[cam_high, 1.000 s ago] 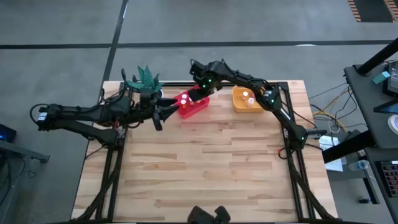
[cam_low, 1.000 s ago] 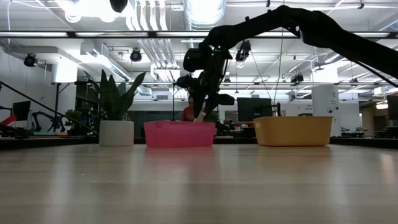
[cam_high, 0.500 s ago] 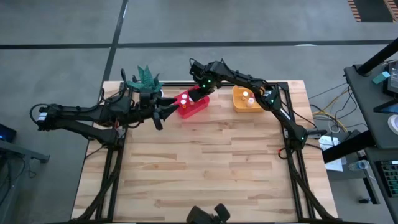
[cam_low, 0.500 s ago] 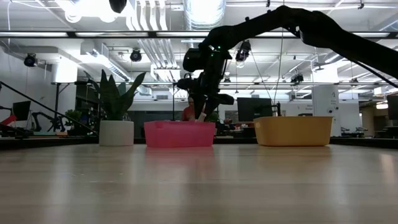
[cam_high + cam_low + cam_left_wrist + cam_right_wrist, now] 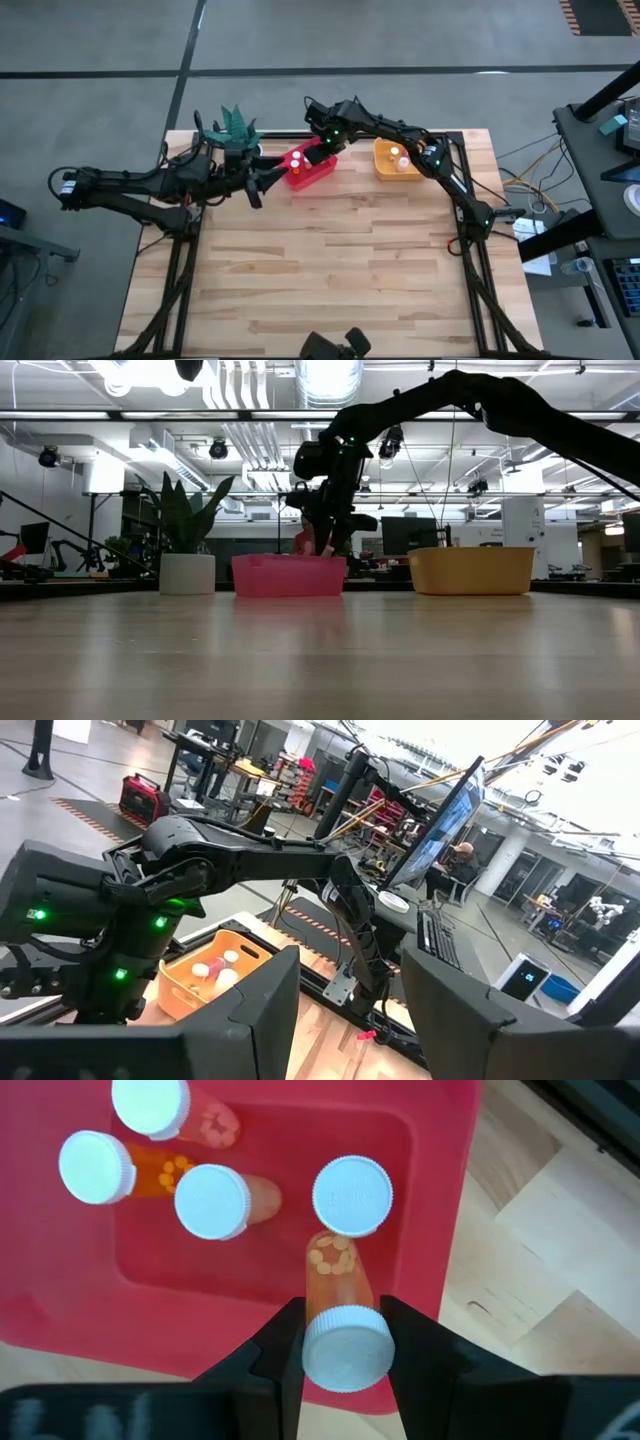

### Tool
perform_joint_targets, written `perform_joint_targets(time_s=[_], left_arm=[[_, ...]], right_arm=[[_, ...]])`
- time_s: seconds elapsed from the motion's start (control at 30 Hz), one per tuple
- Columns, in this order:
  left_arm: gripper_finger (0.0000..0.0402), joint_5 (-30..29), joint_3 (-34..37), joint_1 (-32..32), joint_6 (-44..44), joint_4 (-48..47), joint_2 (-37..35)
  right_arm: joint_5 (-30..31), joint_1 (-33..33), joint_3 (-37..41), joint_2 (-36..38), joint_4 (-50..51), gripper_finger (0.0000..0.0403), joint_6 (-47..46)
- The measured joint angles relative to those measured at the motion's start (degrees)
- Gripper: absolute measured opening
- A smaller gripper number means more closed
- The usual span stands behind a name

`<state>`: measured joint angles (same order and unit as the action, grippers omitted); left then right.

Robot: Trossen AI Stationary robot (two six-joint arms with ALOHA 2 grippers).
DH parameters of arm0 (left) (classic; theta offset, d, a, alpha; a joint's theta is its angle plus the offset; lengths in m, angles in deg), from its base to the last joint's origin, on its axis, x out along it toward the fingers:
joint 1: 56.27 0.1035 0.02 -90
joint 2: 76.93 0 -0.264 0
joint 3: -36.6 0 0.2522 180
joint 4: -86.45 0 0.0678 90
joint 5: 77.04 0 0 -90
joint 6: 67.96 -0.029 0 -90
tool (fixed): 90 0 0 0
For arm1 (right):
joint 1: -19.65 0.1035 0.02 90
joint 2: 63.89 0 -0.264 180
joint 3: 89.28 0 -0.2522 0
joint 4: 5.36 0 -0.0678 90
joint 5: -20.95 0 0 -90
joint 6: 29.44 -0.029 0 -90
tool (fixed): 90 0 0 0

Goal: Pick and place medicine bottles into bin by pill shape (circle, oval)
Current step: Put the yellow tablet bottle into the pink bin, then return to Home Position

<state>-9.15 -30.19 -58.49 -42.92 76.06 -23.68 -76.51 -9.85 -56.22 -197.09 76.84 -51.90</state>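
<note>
Wooden counter (image 5: 330, 260) carries the red bin (image 5: 430, 1200), where the right gripper (image 5: 345, 1342) jaws pinch a light, rigid, slippery medicine bottle (image 5: 342, 1325) by its cap; left gripper (image 5: 345, 1005) waits, jaws spread.

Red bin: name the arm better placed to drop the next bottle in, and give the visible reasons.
Right. The right gripper hangs directly over the red bin, its fingers clamped on an orange bottle with four bottles already below. The left gripper sits beside the bin holding nothing.
</note>
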Motion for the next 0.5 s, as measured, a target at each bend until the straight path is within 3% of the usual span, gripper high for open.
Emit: perform_joint_targets(time_s=[0.5], left_arm=[[0.016,-0.5,-0.1,0.0,0.0,0.0,0.0]], right_arm=[[0.0,0.0,1.2,0.0,-0.1,0.0191,0.0]])
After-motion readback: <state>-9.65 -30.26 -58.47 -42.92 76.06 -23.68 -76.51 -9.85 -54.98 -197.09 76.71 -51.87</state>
